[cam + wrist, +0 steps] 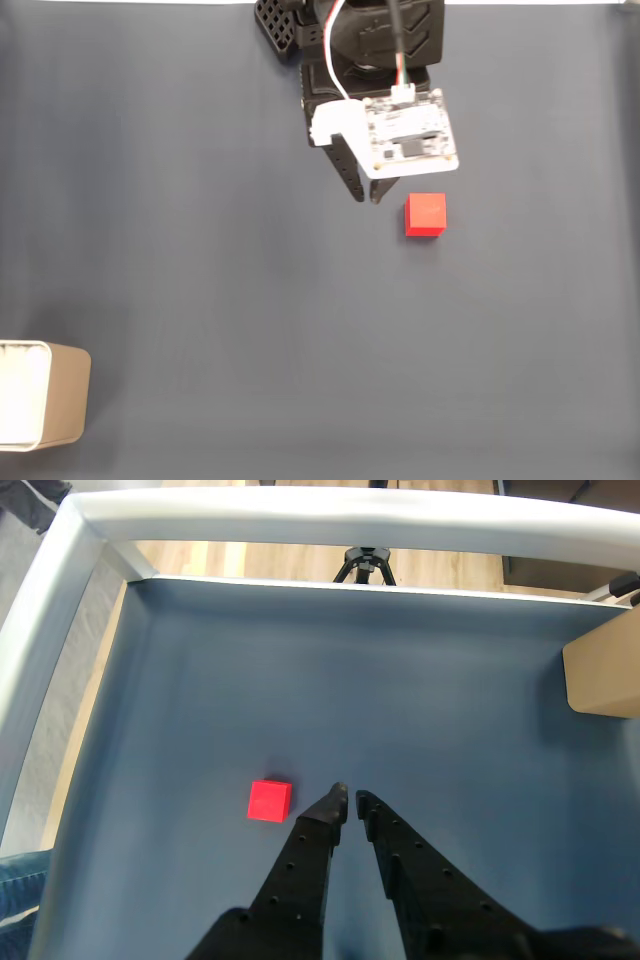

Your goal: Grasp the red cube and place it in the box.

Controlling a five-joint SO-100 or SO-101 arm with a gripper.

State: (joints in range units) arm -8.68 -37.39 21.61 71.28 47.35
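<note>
Blue-grey mat [200, 250], red cube [425, 215] beside near-closed gripper [366, 198], box [45, 395] far off

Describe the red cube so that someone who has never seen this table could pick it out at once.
Start from the dark blue-grey mat that covers the table, then find the arm's black fingers near the top middle in the fixed view. Just right of their tips, not touching them, sits the red cube. It is the one bright red thing there, far smaller than the tan box at the lower left edge.
</note>
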